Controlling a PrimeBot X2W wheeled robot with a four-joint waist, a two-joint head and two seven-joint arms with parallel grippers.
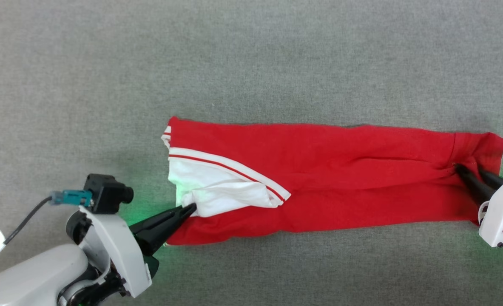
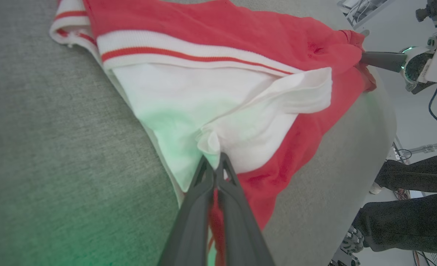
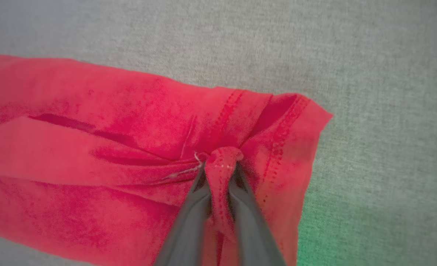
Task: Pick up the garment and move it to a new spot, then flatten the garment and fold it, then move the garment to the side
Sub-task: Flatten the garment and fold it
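Folding is judged in hand: the garment, clamped at its sleeve by the left end effector and at its hem by the right end effector, is next to be let go at the sleeve.

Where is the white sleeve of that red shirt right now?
In the head view the white sleeve lies at the left end of the garment, pinched by the left gripper.

I count 1 garment w/ 1 white sleeve showing. My grippers, 2: left gripper, right gripper, 2 fingers ea. 1 grey surface. 2 dark trouser legs.
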